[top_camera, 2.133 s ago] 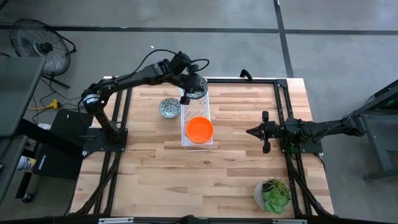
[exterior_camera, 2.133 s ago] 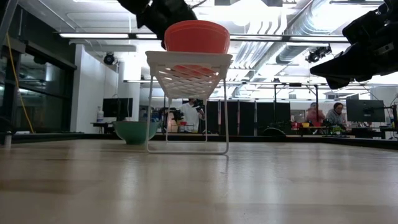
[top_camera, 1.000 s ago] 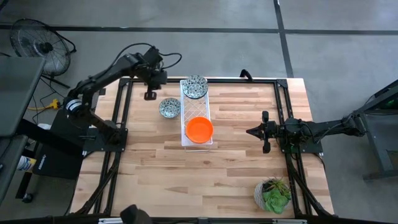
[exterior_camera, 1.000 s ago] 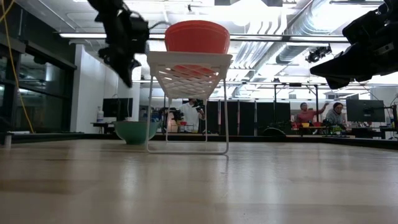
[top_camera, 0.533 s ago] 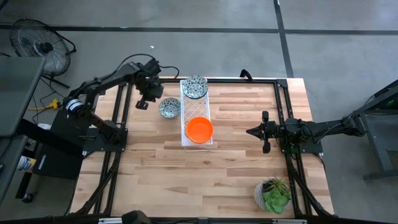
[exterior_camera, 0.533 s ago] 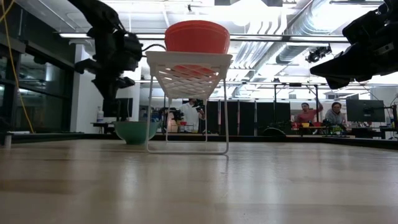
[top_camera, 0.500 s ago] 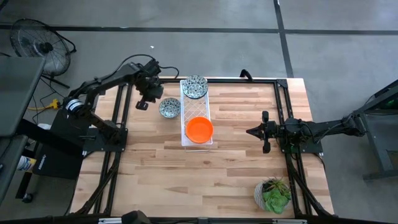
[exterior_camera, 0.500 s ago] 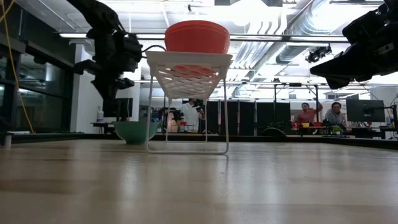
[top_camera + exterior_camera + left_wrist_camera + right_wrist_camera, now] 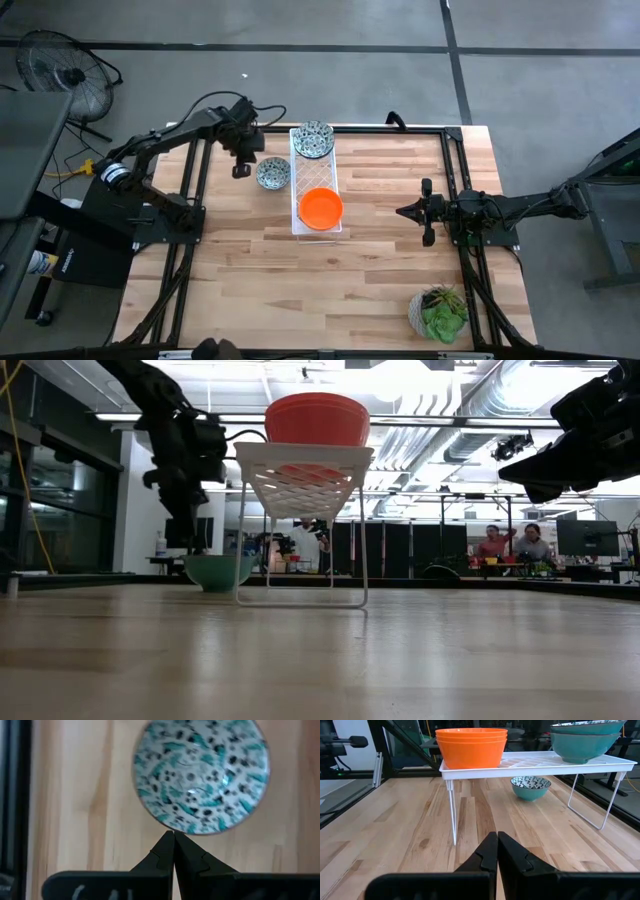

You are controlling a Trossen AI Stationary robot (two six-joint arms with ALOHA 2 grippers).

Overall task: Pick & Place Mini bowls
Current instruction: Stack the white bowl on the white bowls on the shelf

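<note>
One patterned mini bowl [image 9: 272, 174] [image 9: 200, 775] [image 9: 218, 571] stands upright on the table, left of the white lattice tray [image 9: 305, 222]. The raised tray carries a stack of orange mini bowls [image 9: 321, 207] [image 9: 471, 747] at its near end and patterned mini bowls [image 9: 314, 139] [image 9: 582, 740] at its far end. My left gripper [image 9: 240, 170] [image 9: 173, 834] [image 9: 193, 538] is shut, points down and hovers just left of the table bowl's rim, above the wood. My right gripper [image 9: 405, 211] [image 9: 497, 835] waits shut and level, right of the tray.
A pale pot with a green plant [image 9: 438, 312] stands at the near right corner. The tray's thin wire legs [image 9: 452, 810] stand close to the table bowl. Black frame rails [image 9: 196, 170] run along the table's left and right edges.
My left gripper, still shut, has come down from above the tray's far end toward the table's left side. It now hangs low beside the patterned bowl on the table. The bowls and the right arm have kept still.
</note>
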